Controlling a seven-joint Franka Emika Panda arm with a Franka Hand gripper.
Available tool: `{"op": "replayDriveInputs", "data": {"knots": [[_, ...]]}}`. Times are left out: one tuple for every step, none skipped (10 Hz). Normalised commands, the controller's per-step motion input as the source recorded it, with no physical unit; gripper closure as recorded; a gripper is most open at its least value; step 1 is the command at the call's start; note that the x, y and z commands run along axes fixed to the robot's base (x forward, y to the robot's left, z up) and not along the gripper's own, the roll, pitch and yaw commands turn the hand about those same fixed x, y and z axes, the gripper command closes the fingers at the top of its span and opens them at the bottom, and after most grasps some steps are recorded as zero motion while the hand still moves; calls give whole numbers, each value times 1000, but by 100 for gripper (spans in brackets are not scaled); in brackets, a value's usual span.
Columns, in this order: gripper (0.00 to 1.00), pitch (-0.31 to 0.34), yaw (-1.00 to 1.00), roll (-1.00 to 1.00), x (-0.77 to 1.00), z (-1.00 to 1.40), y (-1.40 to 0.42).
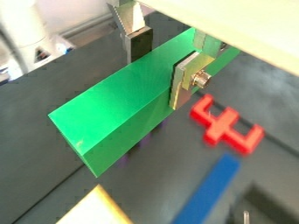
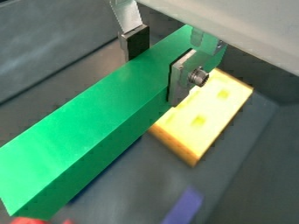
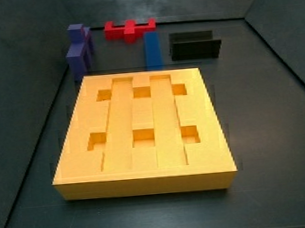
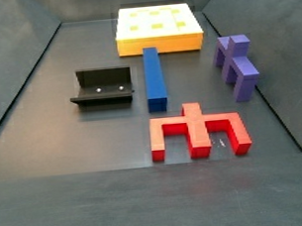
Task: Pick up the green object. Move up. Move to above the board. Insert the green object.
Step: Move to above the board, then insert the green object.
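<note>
Already clamped on the green object [image 2: 100,144], the gripper [image 1: 163,61], silver fingers [image 1: 184,80] pressed flat against both long faces near the middle, dark pads touching the bar. Raised well clear of the floor, out of sight in both side views. Long axis of the bar running away from the jaws, crosswise to the closing direction, its length cantilevered past the fingers on both sides. Relative to the board [image 2: 208,115]: bar up above, partly overlapping one corner in a wrist view, not yet centred over any groove. Elsewhere near the board [image 3: 143,127], on the floor, the red piece [image 1: 225,123], the blue bar [image 4: 154,77], the purple piece [image 4: 237,65] and the fixture [image 4: 104,86]. Probably next, aligning that long axis with a groove before lowering.
</note>
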Motion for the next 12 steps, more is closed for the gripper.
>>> {"op": "replayDriveInputs", "data": {"knots": [[100,184,-61,63,595,254,-1400],[100,209,-25,-4,635,283,-1400],[100,202,-18,4,652,290,-1400],[100,181,-1,12,680,288,-1400],[100,160,2,27,372,146,-685],[100,119,6,43,170,66,-254],[100,0,0,0,37,-6,0],[100,0,-83,0,240,-769,-114],[100,-33,-226,0,3,-1000,-114],[100,-26,-160,0,54,-1000,-117],[100,-21,-43,0,89,-1000,-77],[100,-7,0,46,-17,-1000,-174]]}}
